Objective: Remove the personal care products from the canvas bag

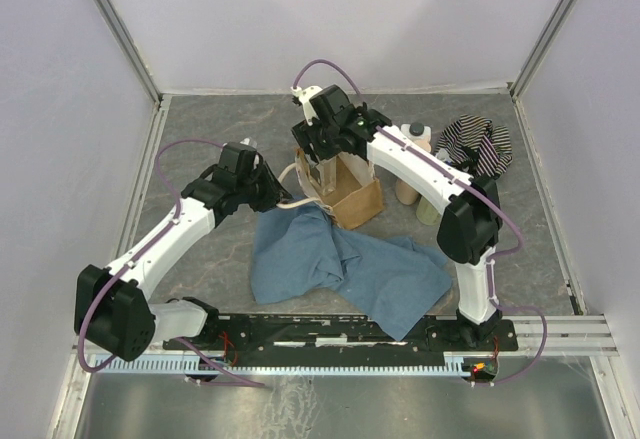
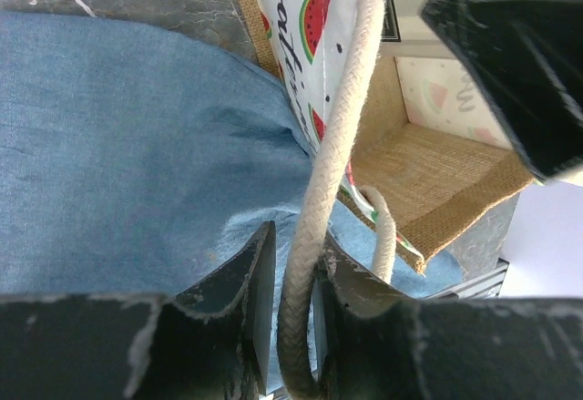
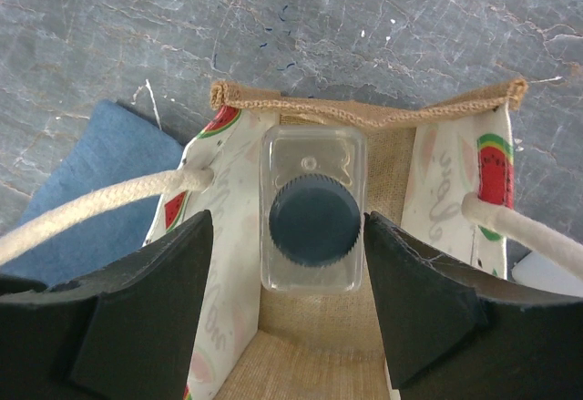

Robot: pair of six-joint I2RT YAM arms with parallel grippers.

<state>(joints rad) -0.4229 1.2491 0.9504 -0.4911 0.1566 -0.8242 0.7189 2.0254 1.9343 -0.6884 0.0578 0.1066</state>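
Canvas bag (image 1: 352,201): small tan tote with a white lining printed with watermelon slices. It sits mouth open near the middle of the grey marbled tabletop (image 1: 210,119), with its near side against a crumpled blue-grey cloth (image 1: 345,264). Clear square bottle (image 3: 312,209): dark ribbed cap, standing inside the bag close to the far wall, cap toward the right wrist camera. Right gripper (image 3: 288,236): poised over the bag mouth, jaws apart with one finger on each side of the bottle. Lining shows in a gap on the left side, and contact on the other side cannot be told. Left gripper (image 2: 290,268): at the bag's left side above the blue-grey cloth, jaws narrow and clamped on the cream rope handle (image 2: 339,145), which runs up from them to the bag's edge. Pale bottle (image 1: 417,139) and tan bottle (image 1: 405,192): on the tabletop to the right of the bag, partly hidden behind the right arm, details too small to tell. Striped cloth (image 1: 478,144): black and white, bunched at the far right of the tabletop, just beside the pale bottle.
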